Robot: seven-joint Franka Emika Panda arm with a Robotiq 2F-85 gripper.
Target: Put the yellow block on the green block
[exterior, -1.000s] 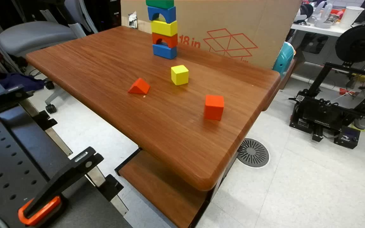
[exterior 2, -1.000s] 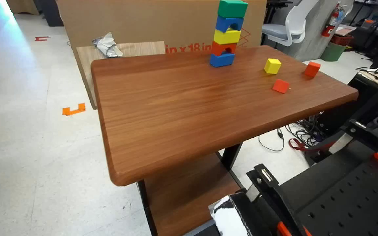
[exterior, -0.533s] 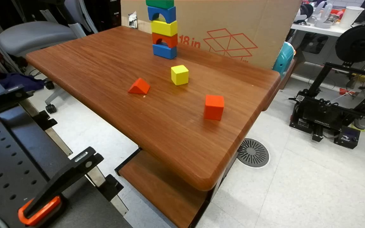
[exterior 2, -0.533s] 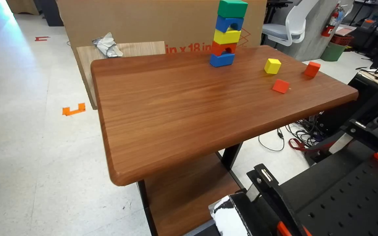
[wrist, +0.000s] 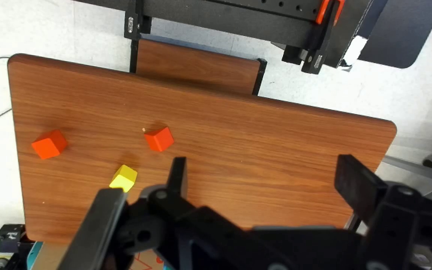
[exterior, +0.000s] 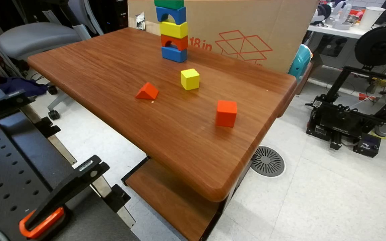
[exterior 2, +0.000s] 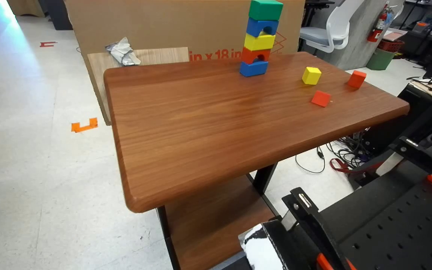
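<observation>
the yellow block (exterior 2: 311,76) sits on the tabletop (exterior 2: 216,123), apart from the stack (exterior 2: 259,42) topped by the green block (exterior 2: 265,10), and seems light and stiff, best pinched across opposite sides by the empty, wide-spread fingers (wrist: 358,183).

Laboratory or workshop interior; which of the two cannot be told. Indicators: a black open-frame 3D printer (exterior: 343,117) on a pale tiled floor (exterior: 330,201), a black perforated work surface (exterior: 12,160) bearing a black-and-orange clamp (exterior: 64,192), and a red fire extinguisher (exterior 2: 378,26) by a grey concrete wall (exterior 2: 362,39).
</observation>
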